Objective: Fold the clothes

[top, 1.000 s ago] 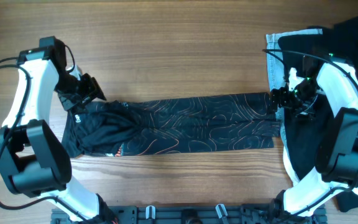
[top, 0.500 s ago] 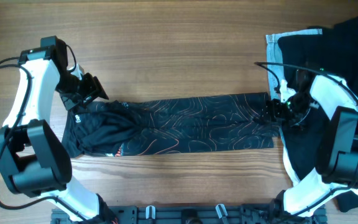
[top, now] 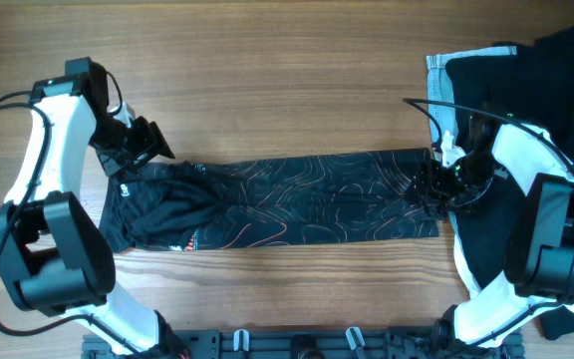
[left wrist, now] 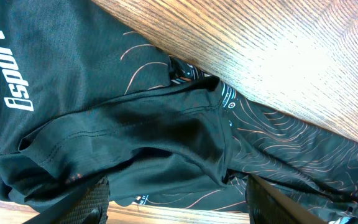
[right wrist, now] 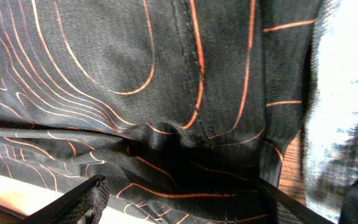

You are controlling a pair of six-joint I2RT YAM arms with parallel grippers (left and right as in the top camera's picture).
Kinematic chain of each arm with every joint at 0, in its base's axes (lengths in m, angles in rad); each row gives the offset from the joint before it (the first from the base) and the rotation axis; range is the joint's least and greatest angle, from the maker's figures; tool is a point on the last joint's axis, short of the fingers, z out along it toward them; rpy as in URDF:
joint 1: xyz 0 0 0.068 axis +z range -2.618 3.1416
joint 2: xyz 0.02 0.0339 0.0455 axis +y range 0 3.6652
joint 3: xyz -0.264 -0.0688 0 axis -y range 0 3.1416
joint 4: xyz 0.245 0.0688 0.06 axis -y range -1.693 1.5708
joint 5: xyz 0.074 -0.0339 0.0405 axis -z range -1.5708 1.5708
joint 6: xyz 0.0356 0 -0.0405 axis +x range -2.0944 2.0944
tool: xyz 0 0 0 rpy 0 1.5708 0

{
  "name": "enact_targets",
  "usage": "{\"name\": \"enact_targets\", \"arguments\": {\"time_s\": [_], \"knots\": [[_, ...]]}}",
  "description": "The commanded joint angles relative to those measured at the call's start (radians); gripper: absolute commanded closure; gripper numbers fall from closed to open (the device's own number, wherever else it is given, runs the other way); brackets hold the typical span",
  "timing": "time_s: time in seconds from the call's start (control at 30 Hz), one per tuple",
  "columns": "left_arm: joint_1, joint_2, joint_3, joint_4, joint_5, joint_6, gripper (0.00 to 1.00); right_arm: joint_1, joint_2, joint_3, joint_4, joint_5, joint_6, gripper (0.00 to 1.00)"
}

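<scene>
Wood-grain table (top: 287,70) (grain runs left-right). Jersey (top: 297,199) lies as a flat band across lower centre. Left gripper (top: 145,143) at its upper-left corner, right gripper (top: 429,189) on its right end. Both sets of fingers spread apart. Dark garment pile (top: 526,70) upper right.

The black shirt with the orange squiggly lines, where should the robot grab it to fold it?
Probably its right short end, coming from the right. The thin black jersey with orange contour lines lies as a long flat band, and that end is a straight, smooth edge under the right gripper. The left end is bunched, harder to pinch cleanly.
</scene>
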Motion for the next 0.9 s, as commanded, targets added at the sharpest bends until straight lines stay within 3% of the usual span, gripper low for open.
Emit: {"name": "enact_targets", "arguments": {"time_s": [0.0, 0.17, 0.3, 0.33, 0.4, 0.57, 0.6, 0.7, 0.73, 0.77, 0.8, 0.87], "knots": [[-0.001, -0.020, -0.006, 0.001, 0.015, 0.021, 0.30, 0.004, 0.012, 0.016, 0.019, -0.030, 0.004, 0.23], [-0.001, -0.020, -0.006, 0.000, 0.014, 0.021, 0.30, 0.016, 0.013, -0.005, 0.055, -0.031, 0.004, 0.35], [-0.001, -0.020, -0.006, 0.001, 0.014, 0.021, 0.30, 0.071, 0.013, -0.038, 0.099, 0.017, 0.014, 0.27], [-0.001, -0.020, -0.006, 0.000, 0.014, 0.021, 0.30, 0.082, 0.013, -0.039, 0.111, 0.095, 0.076, 0.25], [-0.001, -0.020, -0.006, 0.000, 0.014, 0.022, 0.29, 0.087, 0.013, -0.039, 0.126, 0.205, 0.175, 0.25], [-0.001, -0.020, -0.006, 0.001, 0.014, 0.022, 0.29, 0.087, 0.013, -0.039, 0.131, 0.238, 0.191, 0.27], [-0.001, -0.020, -0.006, 0.001, 0.014, 0.021, 0.29, 0.087, 0.013, -0.039, 0.130, 0.238, 0.191, 0.32], [-0.001, -0.020, -0.006, 0.000, 0.001, 0.021, 0.28, 0.087, 0.013, -0.039, 0.135, 0.237, 0.191, 0.62], [-0.001, -0.020, -0.006, 0.000, -0.004, 0.021, 0.28, 0.087, 0.013, -0.039, 0.139, 0.237, 0.191, 0.79], [-0.001, -0.020, -0.006, 0.000, -0.008, 0.021, 0.28, 0.087, 0.013, -0.039, 0.144, 0.237, 0.191, 0.91], [-0.001, -0.020, -0.006, -0.001, -0.008, 0.021, 0.27, 0.087, 0.013, -0.039, 0.146, 0.237, 0.190, 0.96], [-0.001, -0.020, -0.006, -0.001, -0.008, 0.021, 0.27, 0.087, 0.013, -0.037, 0.150, 0.237, 0.190, 0.96]]}}
